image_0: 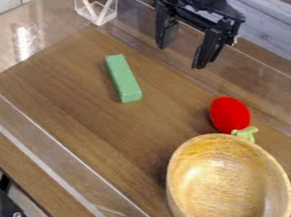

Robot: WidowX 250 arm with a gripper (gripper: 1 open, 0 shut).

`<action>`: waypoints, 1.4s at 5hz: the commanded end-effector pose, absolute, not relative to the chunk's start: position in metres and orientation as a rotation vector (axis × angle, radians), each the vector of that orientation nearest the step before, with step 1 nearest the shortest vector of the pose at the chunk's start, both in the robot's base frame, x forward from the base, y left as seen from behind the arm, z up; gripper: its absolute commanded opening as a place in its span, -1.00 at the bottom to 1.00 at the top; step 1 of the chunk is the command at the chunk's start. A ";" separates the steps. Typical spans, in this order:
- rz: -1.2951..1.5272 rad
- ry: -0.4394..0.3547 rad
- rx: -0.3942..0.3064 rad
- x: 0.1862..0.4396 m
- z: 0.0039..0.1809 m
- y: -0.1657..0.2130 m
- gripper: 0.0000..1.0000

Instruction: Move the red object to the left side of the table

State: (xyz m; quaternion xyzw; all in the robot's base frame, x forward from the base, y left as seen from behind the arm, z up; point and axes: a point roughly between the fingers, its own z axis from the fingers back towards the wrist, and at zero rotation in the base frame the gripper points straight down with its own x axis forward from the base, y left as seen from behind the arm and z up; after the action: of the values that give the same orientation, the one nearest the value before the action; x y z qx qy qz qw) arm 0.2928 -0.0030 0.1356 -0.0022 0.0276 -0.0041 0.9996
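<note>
the table (66, 120) has low clear walls and bare wood left of the green block (122, 78). the wooden bowl (230, 188) sits front right, the red toy fruit (231, 114) touching its rim. gripper (184, 43), jaws spread and empty, hangs behind; best descend straight, clear of the bowl's edge.

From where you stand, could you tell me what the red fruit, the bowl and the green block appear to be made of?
The red fruit looks like soft felt or plush: fuzzy, evenly coloured and matte, with a light-green leafy stem. The bowl appears to be pale, glossy wood, with streaky grain showing inside. The green block is uniformly coloured and matte, perhaps painted wood or plastic; the view cannot settle which.
</note>
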 end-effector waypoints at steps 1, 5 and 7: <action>-0.145 0.063 -0.014 0.297 0.128 -0.018 1.00; -0.501 -0.013 -0.031 0.334 0.105 -0.071 1.00; -0.643 -0.012 -0.081 0.315 0.089 -0.088 1.00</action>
State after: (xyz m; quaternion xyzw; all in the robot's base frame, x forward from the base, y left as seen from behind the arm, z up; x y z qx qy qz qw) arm 0.3107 -0.0846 0.0692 -0.0419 0.0271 -0.3089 0.9498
